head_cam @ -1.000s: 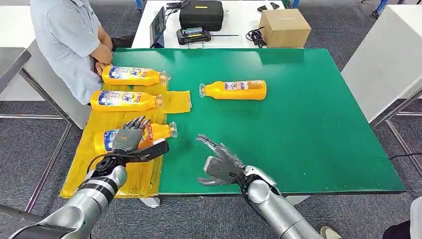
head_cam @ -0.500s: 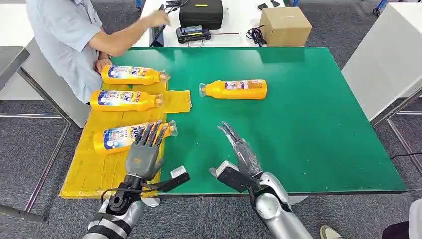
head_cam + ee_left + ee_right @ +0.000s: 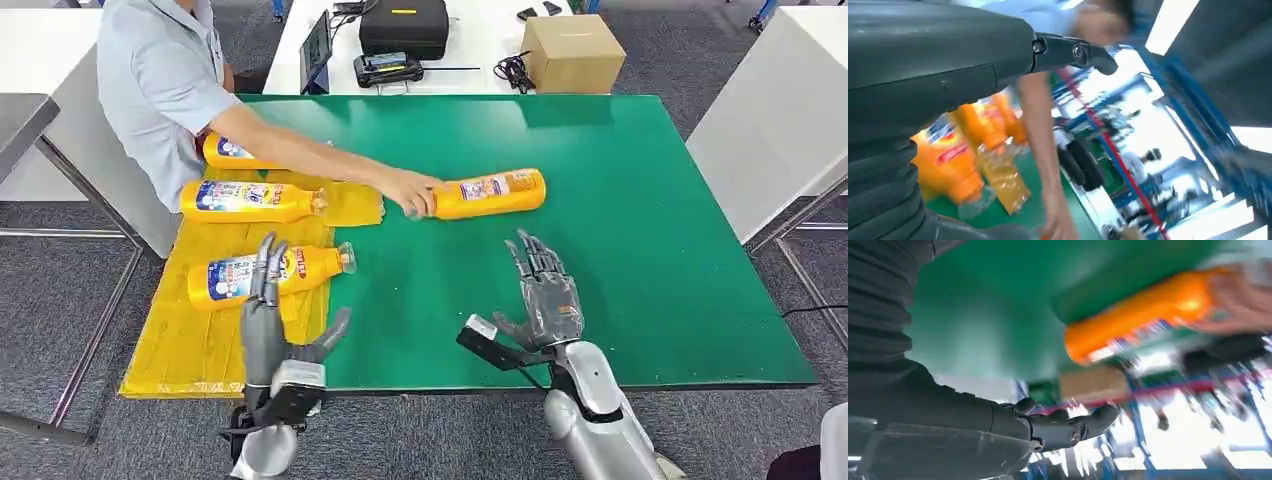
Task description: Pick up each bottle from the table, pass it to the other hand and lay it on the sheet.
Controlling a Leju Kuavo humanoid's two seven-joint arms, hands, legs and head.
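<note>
On the left part of your bench point(image 3: 620, 300) lies the sheet point(image 3: 200, 340), running from the near edge toward the far side. Three bottles lie on it in a row: the near bottle point(image 3: 240, 275), the middle bottle point(image 3: 245, 200) behind it, and the far bottle point(image 3: 225, 152), partly hidden by a person's arm. Right of the sheet, around mid-bench, lies a fourth bottle point(image 3: 490, 193), with the person's hand point(image 3: 410, 190) on its left end. Your left hand point(image 3: 268, 335) stands over the sheet's near right part; your right hand point(image 3: 548, 300) stands near the fourth bottle, well apart.

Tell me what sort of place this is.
Probably a robotics lab or test workshop: a green-topped work table, a white bench behind it with a black equipment case and cardboard box, grey carpet flooring.
</note>
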